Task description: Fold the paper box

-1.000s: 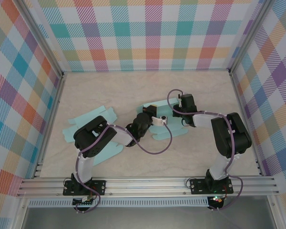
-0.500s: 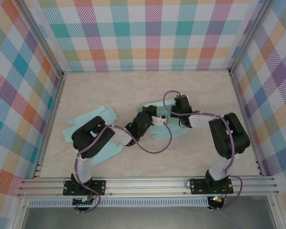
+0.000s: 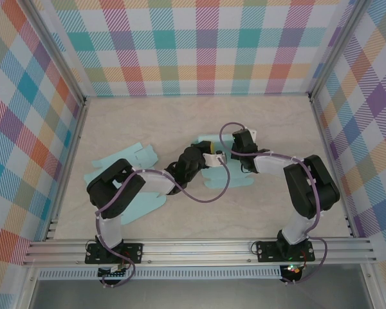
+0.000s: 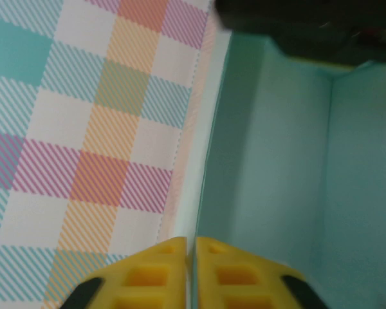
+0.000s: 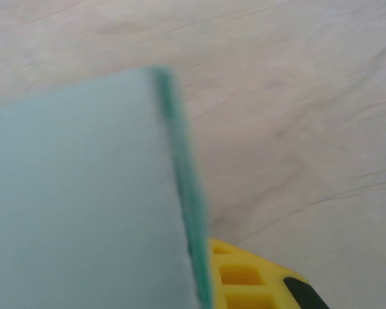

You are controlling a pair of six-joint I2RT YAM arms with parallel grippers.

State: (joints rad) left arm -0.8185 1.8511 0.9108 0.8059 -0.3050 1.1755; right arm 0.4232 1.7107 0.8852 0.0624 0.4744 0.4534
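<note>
"So where is the paper box (image 3: 235,179) sitting?"

"In the middle of the desk (image 3: 180,122), half raised, between the two arms. A second flat teal sheet (image 3: 125,156) lies well apart from it on the left."

"And the left claw (image 4: 194,261)?"

"Slightly open and opening, astride one upright wall of the box. In its wrist view the yellow fingers (image 4: 157,277) sit either side of the thin card edge, with the checked wall (image 4: 96,129) of the cell behind."

"The right claw (image 3: 237,147)?"

"It is at the far side of the box. Its wrist view shows one yellow finger (image 5: 244,283) just beside the edge of a tilted panel. The other finger is hidden behind the card, so whether it pinches cannot be told."

"How will the box handle?"

"Light and thin, by the look of it. It is likely stiff across a flat panel, weak at the scored creases and easily dented. It will probably slide on the smooth desk if pushed from one side alone."

"Where should it be held, then?"

"Probably near a panel's edge, close to a crease, with a shallow bite, so the wall turns on its fold rather than buckling mid-panel. One claw steadying a wall while the other turns the neighbouring flap seems the safe way."
</note>
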